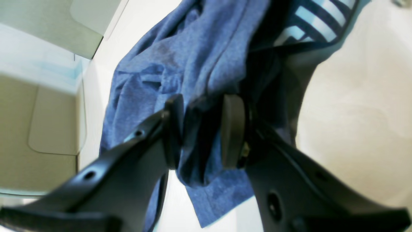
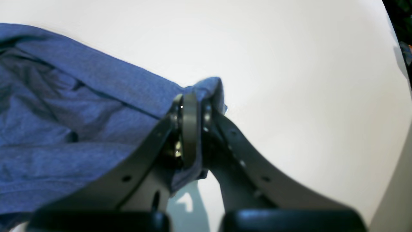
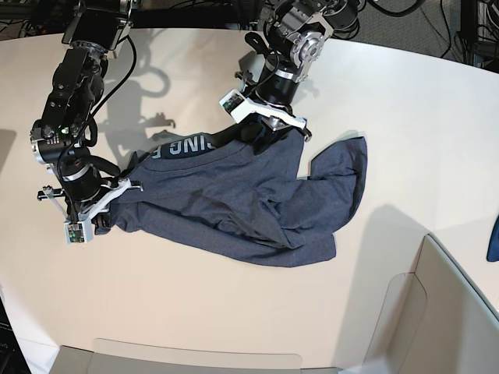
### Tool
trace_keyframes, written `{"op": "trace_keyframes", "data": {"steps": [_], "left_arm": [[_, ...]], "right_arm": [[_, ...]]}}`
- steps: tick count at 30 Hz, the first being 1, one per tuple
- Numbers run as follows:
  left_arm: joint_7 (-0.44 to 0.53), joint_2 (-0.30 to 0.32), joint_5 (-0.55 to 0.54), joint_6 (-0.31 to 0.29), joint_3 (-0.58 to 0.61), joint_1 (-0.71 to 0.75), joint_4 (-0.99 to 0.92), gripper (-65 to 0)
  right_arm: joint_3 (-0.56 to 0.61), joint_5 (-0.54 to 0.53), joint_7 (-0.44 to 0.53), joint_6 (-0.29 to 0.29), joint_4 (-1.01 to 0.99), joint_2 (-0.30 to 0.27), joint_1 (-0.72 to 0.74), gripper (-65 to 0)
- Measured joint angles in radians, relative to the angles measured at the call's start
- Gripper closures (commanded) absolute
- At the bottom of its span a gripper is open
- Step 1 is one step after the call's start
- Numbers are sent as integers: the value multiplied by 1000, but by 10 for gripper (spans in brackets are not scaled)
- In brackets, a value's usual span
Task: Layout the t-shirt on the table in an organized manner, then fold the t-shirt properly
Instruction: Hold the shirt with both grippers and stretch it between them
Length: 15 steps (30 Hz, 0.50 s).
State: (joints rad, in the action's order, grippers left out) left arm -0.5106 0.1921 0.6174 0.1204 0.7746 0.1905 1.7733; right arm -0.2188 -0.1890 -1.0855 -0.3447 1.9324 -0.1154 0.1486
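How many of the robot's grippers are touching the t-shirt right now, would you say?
2: the right gripper pinches a t-shirt edge; the left gripper straddles bunched cloth near the lettering.

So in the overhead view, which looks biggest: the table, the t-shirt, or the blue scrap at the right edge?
Largest to smallest:
1. table
2. t-shirt
3. blue scrap, though the frame edge cuts it off, so its full size is unclear.

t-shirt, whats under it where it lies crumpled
Bare table shows all around the t-shirt, which lies on it. Nothing else pokes out, but anything beneath the bunched folds is covered.
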Motion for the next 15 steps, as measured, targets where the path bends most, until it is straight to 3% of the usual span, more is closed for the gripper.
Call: {"op": "trace_keyframes", "data": {"steps": [15], "left_arm": [[26,-30,0,0,32,-61,-128,-171]], "right_arm": [[0,0,2,0,0,0,-16,0]]}}
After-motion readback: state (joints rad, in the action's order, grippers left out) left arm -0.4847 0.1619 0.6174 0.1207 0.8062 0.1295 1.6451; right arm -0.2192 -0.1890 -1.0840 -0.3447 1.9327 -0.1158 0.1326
